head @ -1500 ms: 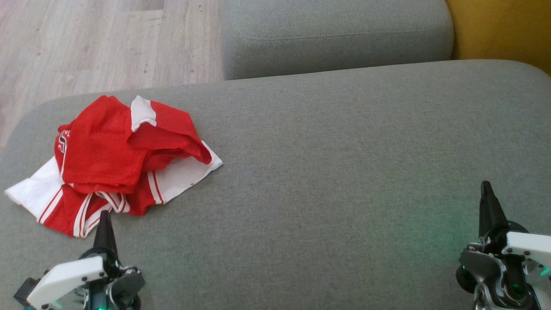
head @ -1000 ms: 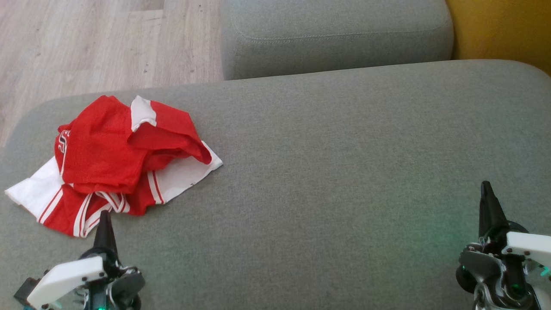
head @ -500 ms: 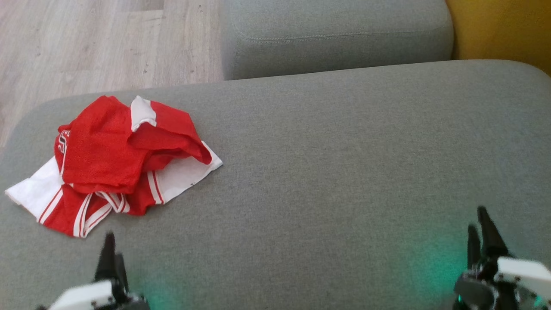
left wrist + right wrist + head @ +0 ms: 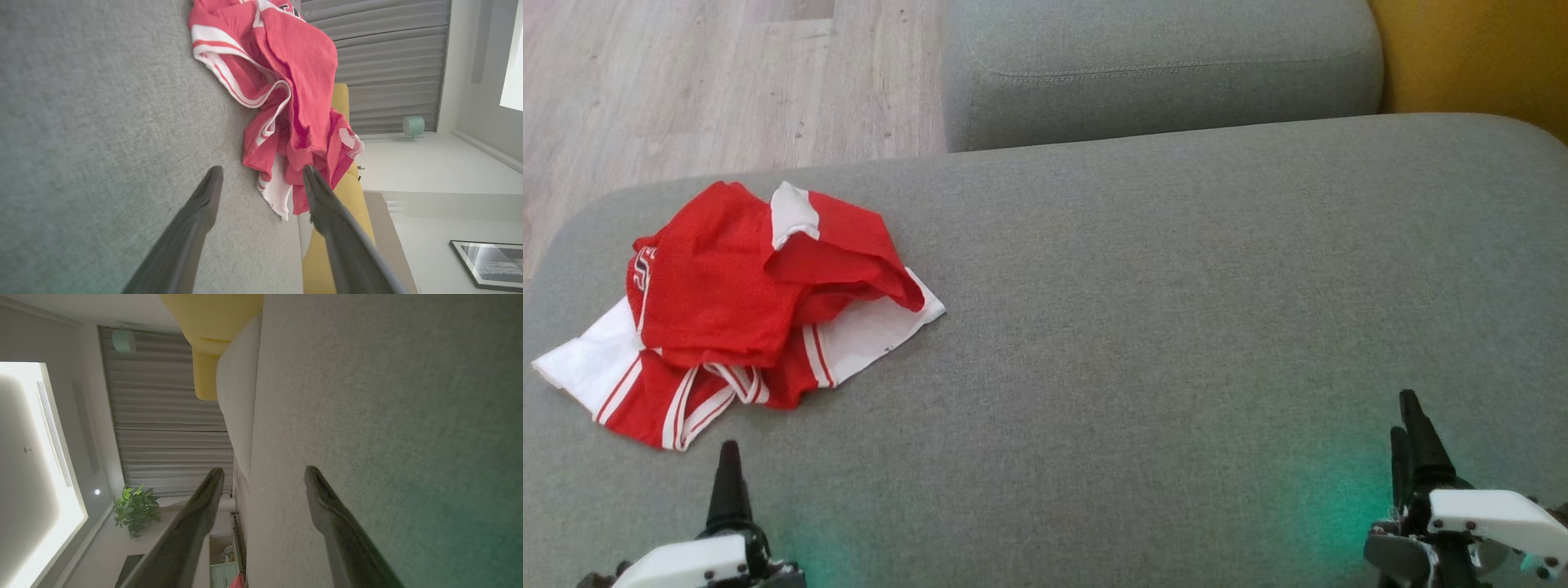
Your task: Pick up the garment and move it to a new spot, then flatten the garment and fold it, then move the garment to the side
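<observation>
Garment (image 4: 743, 310) on sofa seat's (image 4: 1176, 286) left, before left gripper (image 4: 727, 451).

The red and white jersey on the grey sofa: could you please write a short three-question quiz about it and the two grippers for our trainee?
1. True or false: the red and white jersey lies neatly folded on the grey sofa seat.
2. Which gripper is nearer the jersey? A) left gripper B) right gripper C) both equally near
3. In one word, how do both grippers' jaws stand?

Key
1. False: it is a crumpled heap.
2. A.
3. Open, with nothing held between them.
</observation>
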